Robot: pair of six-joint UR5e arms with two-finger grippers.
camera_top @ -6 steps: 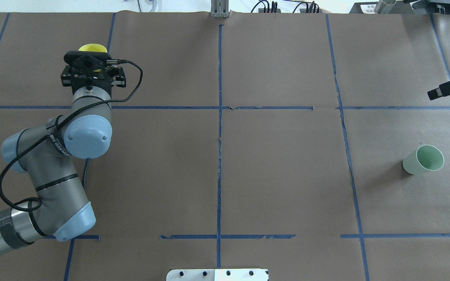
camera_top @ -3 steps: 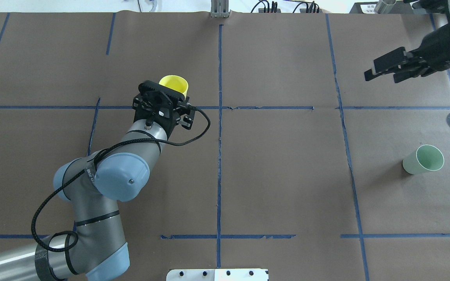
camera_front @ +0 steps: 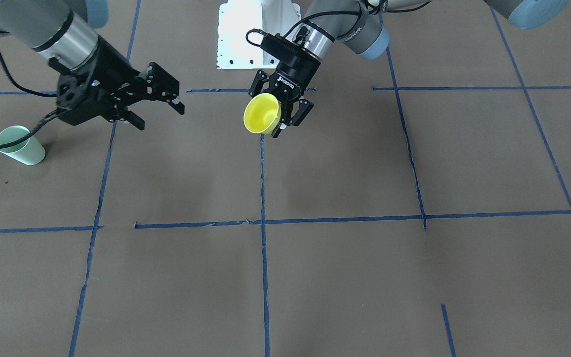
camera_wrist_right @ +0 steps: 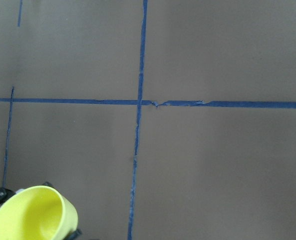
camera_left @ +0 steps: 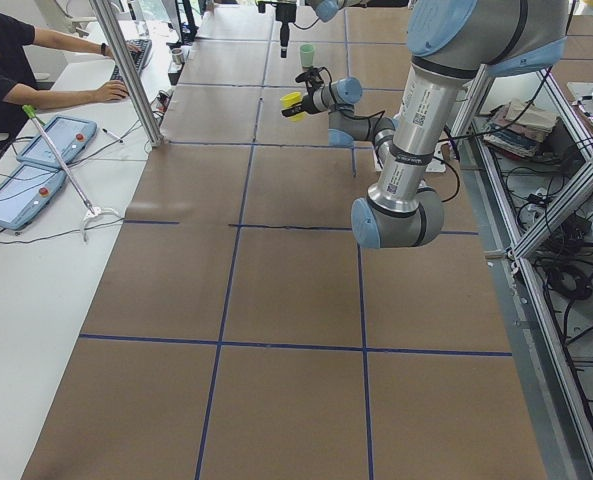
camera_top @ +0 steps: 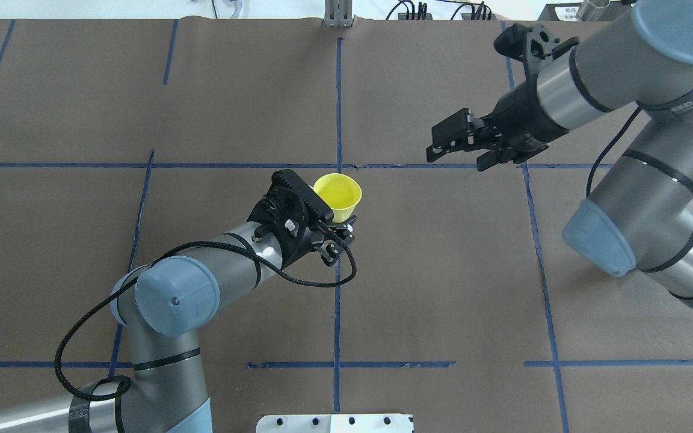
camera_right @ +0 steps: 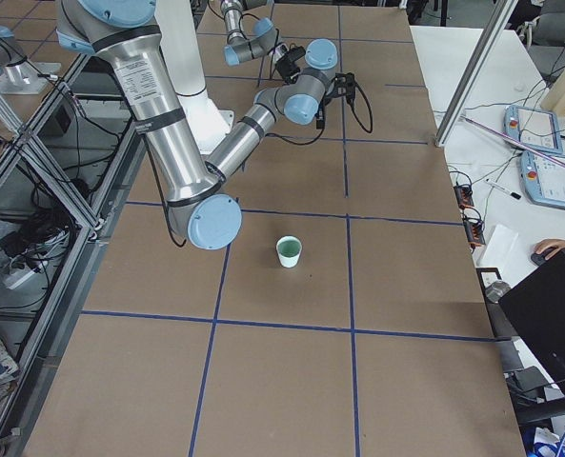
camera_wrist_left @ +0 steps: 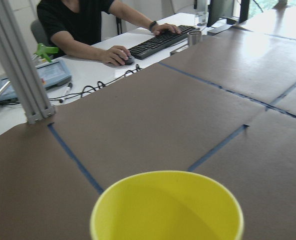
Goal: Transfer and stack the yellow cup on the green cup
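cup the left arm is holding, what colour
The cup is plain bright yellow; front-facing view shows it best.

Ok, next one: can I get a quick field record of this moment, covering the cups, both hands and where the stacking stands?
yellow cup: held clear of the table, tilted, near the centre tape line
left hand: shut on the yellow cup
right hand: open, empty, in the air, apart from both cups
green cup: upright on the table, rim up, on the robot's right side, nothing touching it
stacking: not yet done
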